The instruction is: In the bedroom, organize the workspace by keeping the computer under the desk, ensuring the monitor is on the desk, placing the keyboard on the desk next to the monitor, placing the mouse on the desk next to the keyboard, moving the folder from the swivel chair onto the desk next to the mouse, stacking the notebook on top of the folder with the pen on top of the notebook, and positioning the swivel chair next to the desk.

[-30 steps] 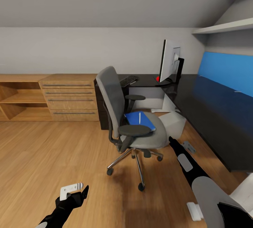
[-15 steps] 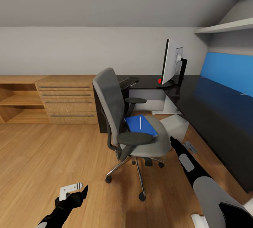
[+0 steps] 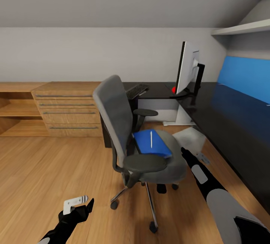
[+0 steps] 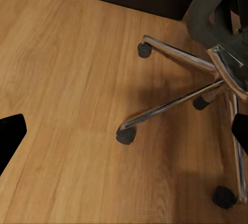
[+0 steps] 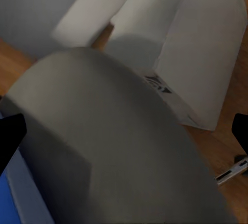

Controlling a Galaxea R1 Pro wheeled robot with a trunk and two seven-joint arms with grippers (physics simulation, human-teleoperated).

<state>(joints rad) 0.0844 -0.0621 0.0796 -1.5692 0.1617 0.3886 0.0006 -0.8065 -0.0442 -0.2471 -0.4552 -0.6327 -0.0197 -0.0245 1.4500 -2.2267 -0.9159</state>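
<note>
Swivel chair [image 3: 140, 135] is parked between robot and desk [image 3: 225, 116]; folder [image 3: 152, 143] with pen [image 3: 151, 139] is carried on its seat. Right gripper [image 3: 184, 151] is extended beside the seat, left gripper [image 3: 87, 205] held low; both are spread wide, empty.

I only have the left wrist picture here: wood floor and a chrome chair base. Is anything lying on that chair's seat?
Observer: Yes. In the head view a blue folder lies on the chair seat, with a thin white pen on top of it.
Operator: Where is the desk from there?
Observer: The black desk runs along the far side of the chair; the monitor stands on it near the corner.
Operator: And the right gripper?
Observer: The right gripper hangs beside the seat's edge, holding nothing, its fingers spread in the right wrist view.
</note>
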